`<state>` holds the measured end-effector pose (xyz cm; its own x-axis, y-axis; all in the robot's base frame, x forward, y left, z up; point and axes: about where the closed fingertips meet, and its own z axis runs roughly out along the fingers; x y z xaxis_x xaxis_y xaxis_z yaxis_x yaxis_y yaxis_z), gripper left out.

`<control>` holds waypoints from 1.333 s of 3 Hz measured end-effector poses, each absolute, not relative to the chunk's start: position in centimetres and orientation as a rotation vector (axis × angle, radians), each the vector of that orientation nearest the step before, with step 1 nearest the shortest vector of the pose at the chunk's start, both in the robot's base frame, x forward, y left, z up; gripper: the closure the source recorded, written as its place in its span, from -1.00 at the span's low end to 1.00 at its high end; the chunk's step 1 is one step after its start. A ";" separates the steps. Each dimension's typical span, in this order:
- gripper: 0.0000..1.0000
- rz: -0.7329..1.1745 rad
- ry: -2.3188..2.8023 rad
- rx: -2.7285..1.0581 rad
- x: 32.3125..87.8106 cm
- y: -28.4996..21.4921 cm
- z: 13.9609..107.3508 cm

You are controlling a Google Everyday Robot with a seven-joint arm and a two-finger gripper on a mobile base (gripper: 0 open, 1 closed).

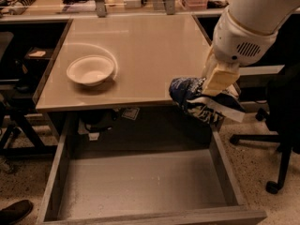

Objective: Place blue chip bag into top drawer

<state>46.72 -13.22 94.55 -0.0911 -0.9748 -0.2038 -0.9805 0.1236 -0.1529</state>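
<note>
Your hand (pixel 218 80) grips the blue chip bag (pixel 196 101).
It hangs off the desk (pixel 140 41) at 4 o'clock, above the open top drawer (pixel 140 186).

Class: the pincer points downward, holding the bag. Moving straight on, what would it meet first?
Likely the drawer, near its right wall, though depth is unclear. The pincer, gripping the bag, hangs off the front of the table.

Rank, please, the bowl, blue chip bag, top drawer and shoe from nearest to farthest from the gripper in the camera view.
1. The blue chip bag, held in the gripper at right.
2. The top drawer, open just below it.
3. The bowl, on the table at left.
4. The shoe, on the floor, bottom-left corner.
</note>
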 end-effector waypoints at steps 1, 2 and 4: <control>1.00 0.105 2.107 -1.963 43.2 -10.7 94.2; 1.00 0.229 2.104 -1.987 40.5 -8.1 91.5; 1.00 0.293 2.107 -1.993 39.5 -7.0 89.3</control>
